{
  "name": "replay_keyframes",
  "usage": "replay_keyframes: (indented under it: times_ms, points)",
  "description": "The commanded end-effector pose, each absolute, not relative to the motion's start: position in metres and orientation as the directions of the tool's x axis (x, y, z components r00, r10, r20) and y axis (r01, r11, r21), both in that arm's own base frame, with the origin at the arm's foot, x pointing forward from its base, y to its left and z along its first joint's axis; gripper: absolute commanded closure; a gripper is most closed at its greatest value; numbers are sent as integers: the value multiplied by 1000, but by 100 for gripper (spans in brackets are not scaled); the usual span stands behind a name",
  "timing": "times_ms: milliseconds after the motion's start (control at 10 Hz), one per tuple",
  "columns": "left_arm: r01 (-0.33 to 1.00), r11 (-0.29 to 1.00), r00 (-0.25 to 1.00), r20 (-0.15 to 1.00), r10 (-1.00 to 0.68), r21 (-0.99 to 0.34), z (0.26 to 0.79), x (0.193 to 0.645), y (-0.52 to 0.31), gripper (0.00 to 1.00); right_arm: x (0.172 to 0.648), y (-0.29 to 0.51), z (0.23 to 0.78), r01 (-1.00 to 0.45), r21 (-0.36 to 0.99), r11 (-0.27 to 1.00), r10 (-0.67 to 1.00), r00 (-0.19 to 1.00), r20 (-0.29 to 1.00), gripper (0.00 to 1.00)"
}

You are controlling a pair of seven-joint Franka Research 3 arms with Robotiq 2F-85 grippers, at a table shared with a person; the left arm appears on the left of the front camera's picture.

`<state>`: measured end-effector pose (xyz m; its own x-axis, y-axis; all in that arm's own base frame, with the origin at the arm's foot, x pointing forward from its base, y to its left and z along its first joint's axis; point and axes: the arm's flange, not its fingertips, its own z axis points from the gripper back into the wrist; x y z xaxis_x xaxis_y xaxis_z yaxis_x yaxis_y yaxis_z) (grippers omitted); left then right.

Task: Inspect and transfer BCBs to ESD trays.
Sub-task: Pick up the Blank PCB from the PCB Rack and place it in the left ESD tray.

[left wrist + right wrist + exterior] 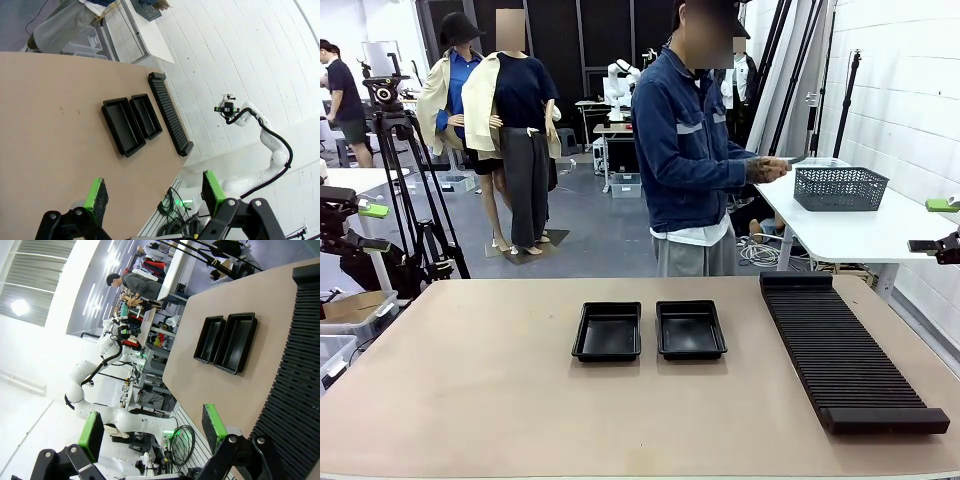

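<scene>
Two black ESD trays (607, 331) (690, 329) lie side by side at the table's middle, both with nothing in them. They also show in the left wrist view (122, 127) (146, 116) and the right wrist view (209, 339) (236, 342). The green BCBs are out of view. My left gripper (154, 192) is open, high above the table's left side, holding nothing; it sits at the front view's left edge (370, 228). My right gripper (152, 430) is open too, held off the right side (935, 225).
A long black ribbed rack (845, 350) runs along the table's right part. Across the table a person (690, 150) stands turned toward a white side table (860, 230), hands (770, 168) raised next to a dark mesh basket (839, 187). A camera tripod (405, 180) stands back left.
</scene>
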<state>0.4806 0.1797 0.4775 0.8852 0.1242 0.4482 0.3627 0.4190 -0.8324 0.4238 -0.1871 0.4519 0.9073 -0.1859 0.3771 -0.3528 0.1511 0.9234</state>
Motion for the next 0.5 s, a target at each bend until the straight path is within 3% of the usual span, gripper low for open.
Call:
replay_keyframes:
  times_ms: [0,400]
  points:
    - [352,421,888,440,132,-836,479,481,180,0,422,-187,451,-349,924,157,-175,911,374,0]
    - [352,421,888,440,132,-836,479,481,180,0,422,-187,451,-349,924,157,-175,911,374,0]
